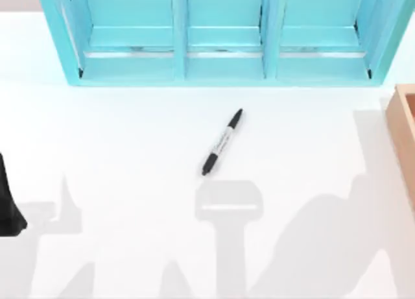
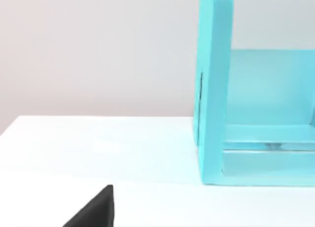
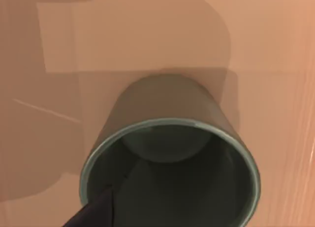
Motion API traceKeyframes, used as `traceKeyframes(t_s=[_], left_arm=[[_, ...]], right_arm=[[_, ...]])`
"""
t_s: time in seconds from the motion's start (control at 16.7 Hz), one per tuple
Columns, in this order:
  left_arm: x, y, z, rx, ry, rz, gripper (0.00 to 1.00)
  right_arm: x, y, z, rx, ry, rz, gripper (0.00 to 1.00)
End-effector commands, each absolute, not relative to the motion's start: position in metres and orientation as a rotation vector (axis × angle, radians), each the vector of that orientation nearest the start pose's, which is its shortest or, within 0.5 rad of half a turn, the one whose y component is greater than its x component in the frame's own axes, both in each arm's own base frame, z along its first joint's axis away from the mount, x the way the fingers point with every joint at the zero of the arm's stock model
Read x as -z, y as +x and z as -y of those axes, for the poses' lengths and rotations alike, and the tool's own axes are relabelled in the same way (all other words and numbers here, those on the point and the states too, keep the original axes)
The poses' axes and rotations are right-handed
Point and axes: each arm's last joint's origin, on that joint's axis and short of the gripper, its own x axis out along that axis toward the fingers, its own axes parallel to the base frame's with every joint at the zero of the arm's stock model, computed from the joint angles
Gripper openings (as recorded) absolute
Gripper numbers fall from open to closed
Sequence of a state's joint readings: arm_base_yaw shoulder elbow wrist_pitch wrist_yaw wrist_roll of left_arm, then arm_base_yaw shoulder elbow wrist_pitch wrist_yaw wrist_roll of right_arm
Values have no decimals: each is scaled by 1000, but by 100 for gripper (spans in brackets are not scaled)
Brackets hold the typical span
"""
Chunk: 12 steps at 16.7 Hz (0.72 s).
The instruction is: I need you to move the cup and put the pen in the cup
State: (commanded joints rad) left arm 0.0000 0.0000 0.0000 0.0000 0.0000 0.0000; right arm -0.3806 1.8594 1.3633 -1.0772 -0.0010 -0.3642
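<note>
The pen (image 1: 222, 142) lies slantwise on the white table near its middle, with a silver-grey barrel and black ends. It is in front of the teal shelf, and nothing touches it. The cup (image 3: 170, 153), dark olive-grey with no handle, stands upright on a peach-brown surface, and I look down into its mouth. My right gripper (image 3: 96, 210) hangs just above the cup, with a dark part of it over the near rim. My left gripper (image 1: 8, 205) is parked at the table's left edge, and its dark tip (image 2: 93, 212) hovers over bare table.
A teal shelf (image 1: 224, 59) with three bays spans the back of the table, and its side wall (image 2: 214, 89) rises close to the left arm. A wooden box (image 1: 405, 127) sits at the right edge. Peach-brown walls (image 3: 147, 30) surround the cup.
</note>
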Motion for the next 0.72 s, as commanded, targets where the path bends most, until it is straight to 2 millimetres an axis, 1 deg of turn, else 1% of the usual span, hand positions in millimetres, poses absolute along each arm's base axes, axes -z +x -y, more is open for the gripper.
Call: traceKeyframes(t_s=[0.12,0.24,0.3,0.54,0.72], left_arm=[[-160,106,1,0,0,0,100],[-160,106,1,0,0,0,100],[-160,106,1,0,0,0,100],[-160,106,1,0,0,0,100],[-160,106,1,0,0,0,100]], right_arm=[[-169,320,125,8,11,-1571,100],[-154,318,125,7,11,-1572,100],[-150,318,124,8,11,-1572,100],[-149,317,124,8,11,-1572,100],[-149,317,124,8,11,-1572,77]])
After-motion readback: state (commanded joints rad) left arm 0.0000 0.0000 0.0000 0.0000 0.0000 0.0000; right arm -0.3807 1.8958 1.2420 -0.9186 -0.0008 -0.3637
